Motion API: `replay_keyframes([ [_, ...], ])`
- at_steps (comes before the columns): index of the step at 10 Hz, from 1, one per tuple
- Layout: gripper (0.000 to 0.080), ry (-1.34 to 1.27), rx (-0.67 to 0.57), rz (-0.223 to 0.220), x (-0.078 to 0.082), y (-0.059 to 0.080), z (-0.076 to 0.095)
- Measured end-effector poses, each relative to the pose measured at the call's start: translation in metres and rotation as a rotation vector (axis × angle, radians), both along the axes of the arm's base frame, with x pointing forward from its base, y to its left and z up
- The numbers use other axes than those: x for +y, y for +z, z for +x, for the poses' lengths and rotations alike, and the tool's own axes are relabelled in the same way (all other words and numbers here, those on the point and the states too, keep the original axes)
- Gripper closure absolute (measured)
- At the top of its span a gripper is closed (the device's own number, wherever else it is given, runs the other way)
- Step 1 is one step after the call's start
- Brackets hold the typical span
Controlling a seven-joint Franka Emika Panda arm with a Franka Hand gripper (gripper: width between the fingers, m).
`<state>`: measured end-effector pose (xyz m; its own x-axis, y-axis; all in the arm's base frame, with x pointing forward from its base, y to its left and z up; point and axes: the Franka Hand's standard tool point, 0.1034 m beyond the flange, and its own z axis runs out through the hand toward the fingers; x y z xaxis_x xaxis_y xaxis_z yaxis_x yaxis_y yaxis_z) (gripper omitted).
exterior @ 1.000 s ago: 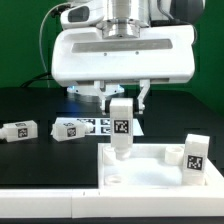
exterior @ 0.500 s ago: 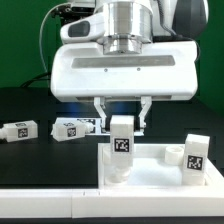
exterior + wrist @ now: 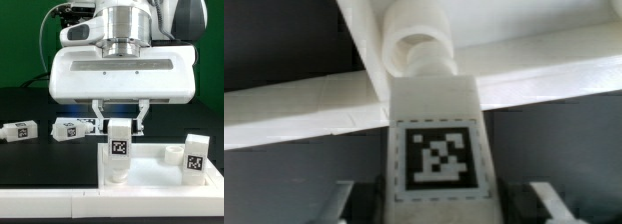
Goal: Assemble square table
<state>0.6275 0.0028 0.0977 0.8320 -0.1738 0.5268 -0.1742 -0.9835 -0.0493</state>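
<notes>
The white square table top point(image 3: 152, 168) lies at the front, right of centre in the exterior view. A white leg point(image 3: 120, 150) with a black-and-white tag stands upright at its near left corner, its lower end at the corner socket. My gripper point(image 3: 121, 125) hangs above at a tilt and is shut on the leg's upper end. In the wrist view the tagged leg point(image 3: 438, 150) runs out from between my gripper point(image 3: 441, 205) to the table top's rim point(image 3: 295, 100). Whether the leg is seated in the socket I cannot tell.
Another tagged leg point(image 3: 194, 155) stands on the table top at the exterior view's right. Two more legs point(image 3: 20, 130) point(image 3: 70, 127) lie on the black table at the left. The marker board point(image 3: 92, 124) lies behind them.
My gripper has come down with the leg in it. The leg's lower end now sits lower, at the table top's left corner. The other legs have not moved.
</notes>
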Motion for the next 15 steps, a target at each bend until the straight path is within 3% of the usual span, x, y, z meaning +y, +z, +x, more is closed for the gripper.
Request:
replay_keyframes([
  [6, 0.0514, -0.004, -0.008, -0.012, -0.005, -0.004, -0.005],
  [10, 0.0514, -0.001, -0.015, -0.027, -0.001, -0.018, -0.009],
  [13, 0.0514, -0.001, -0.045, -0.042, -0.001, -0.018, -0.007],
  [14, 0.0466, 0.0, -0.039, -0.039, 0.0, -0.019, -0.008],
  [15, 0.0331, 0.0, -0.037, -0.039, 0.0, -0.019, -0.008],
])
